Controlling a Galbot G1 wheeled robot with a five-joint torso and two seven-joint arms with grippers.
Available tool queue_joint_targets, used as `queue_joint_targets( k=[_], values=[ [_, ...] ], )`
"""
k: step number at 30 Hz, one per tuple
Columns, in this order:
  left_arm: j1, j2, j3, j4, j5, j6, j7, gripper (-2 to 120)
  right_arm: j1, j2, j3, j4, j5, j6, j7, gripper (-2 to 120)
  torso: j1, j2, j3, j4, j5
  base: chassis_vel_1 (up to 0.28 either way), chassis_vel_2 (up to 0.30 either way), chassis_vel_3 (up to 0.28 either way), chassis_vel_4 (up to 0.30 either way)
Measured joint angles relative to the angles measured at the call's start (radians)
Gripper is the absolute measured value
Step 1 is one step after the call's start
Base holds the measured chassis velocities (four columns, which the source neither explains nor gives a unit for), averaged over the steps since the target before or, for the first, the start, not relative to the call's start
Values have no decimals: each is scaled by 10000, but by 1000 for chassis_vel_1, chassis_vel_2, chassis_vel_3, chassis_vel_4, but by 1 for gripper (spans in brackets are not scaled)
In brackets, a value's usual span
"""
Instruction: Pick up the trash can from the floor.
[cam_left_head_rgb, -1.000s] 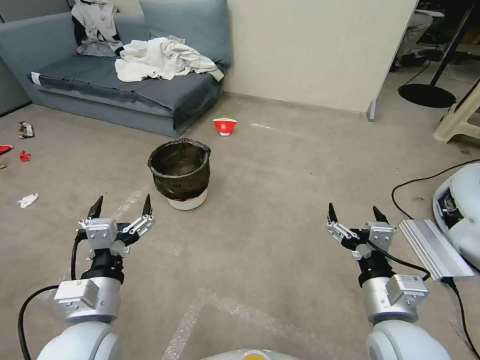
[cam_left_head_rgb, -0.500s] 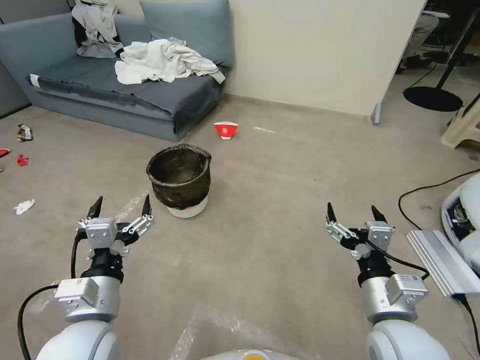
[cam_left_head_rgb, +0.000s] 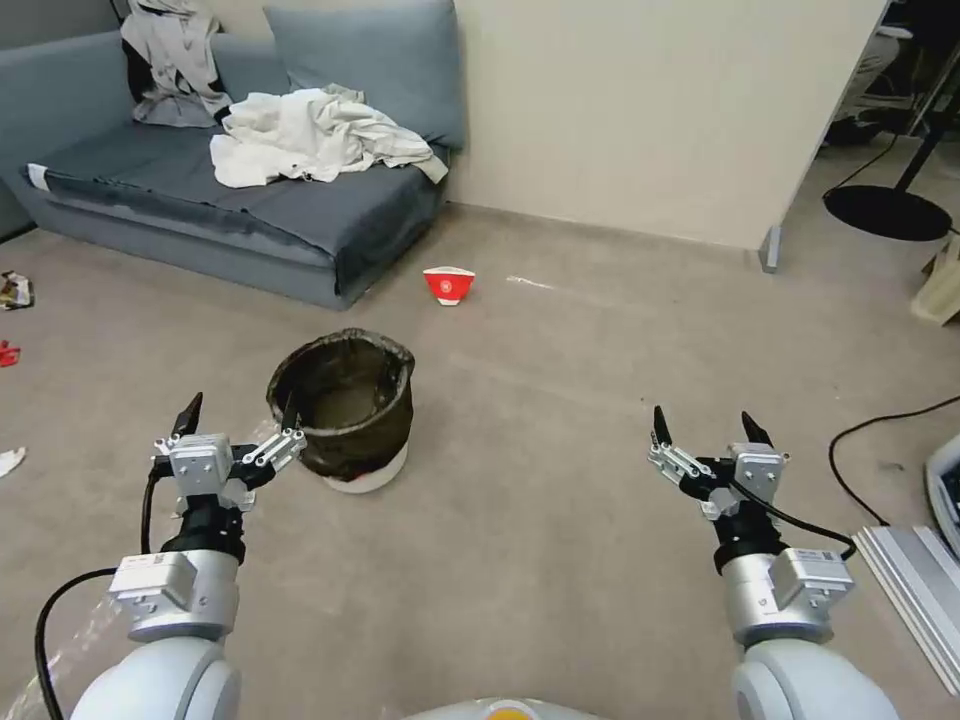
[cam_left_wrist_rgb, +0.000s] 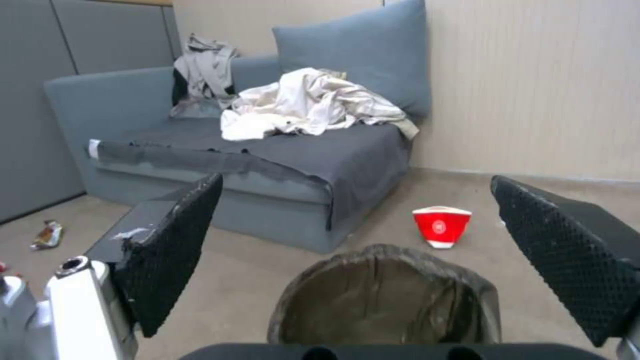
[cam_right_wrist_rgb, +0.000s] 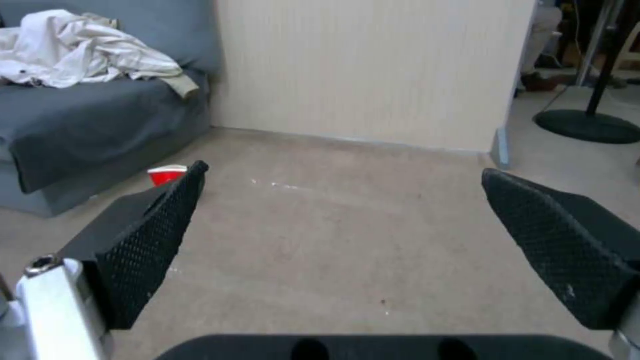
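Bin (cam_left_head_rgb: 342, 410) upright on the floor (cam_left_head_rgb: 540, 520), dark bag folded over the rim, white base showing below — just ahead of the left hand (cam_left_head_rgb: 238, 414) and a little toward the robot's middle. From the head: right-side tip of that hand overlapping the bin's near rim, contact not clear. From the left wrist: bin (cam_left_wrist_rgb: 387, 300) low between the two spread black pads (cam_left_wrist_rgb: 175, 250), bag interior brownish, nothing gripped — hand (cam_left_wrist_rgb: 393, 255) open. Red cup (cam_left_head_rgb: 448, 284) on the floor beyond the bin, near the corner of the grey sofa (cam_left_head_rgb: 270, 215), well apart from the bin. White cloth (cam_left_head_rgb: 310, 135) heaped on the sofa seat.

Right hand (cam_left_head_rgb: 705, 428) held forward over bare floor, level with the left, well apart from the bin, open and empty. From the right wrist: pads (cam_right_wrist_rgb: 150, 250) wide apart over carpet, cup (cam_right_wrist_rgb: 167, 175) peeking past one pad, beige wall (cam_right_wrist_rgb: 373, 70) ahead. Seen from the head alone: metal rail (cam_left_head_rgb: 915, 590) and black cable (cam_left_head_rgb: 880, 440) on the floor at the robot's right.
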Motion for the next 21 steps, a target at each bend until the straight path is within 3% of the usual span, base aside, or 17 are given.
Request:
queue_joint_targets(
  k=[15, 16, 17, 18, 19, 21],
  values=[
    [-4, 9, -11, 5, -80, 116, -19, 100, 5, 0, -1, -7, -5, 0, 0, 100, 0, 0, 0, 3, 8, -191, 184, 189, -179],
    [-152, 145, -247, 225, -710, 1023, -194, 100, 45, -10, -6, -81, -5, 7, 15, 100, -1, 2, -2, 2, 7, -171, 179, 188, -201],
    [-152, 145, -247, 225, -710, 1023, -194, 100, 45, -10, -6, -81, -5, 7, 15, 100, -1, 2, -2, 2, 7, -171, 179, 188, -201],
    [-806, 617, -672, 997, -1688, 2403, -556, 100, 105, -40, -4, -220, -5, 26, 47, 100, 1, -1, 4, 10, -20, -171, 157, 166, -150],
    [-1317, 903, -819, 1378, -2000, 2838, -736, 100, 135, -39, 4, -277, -4, 65, 54, 100, -1, 0, 0, -9, 9, -104, 157, 137, -139],
    [-1591, 1071, -887, 1640, -2134, 3011, -805, 100, 150, -56, 16, -344, -3, 102, 57, 100, 2, -1, 4, 2, 6, -93, 133, 95, -129]
  ],
)
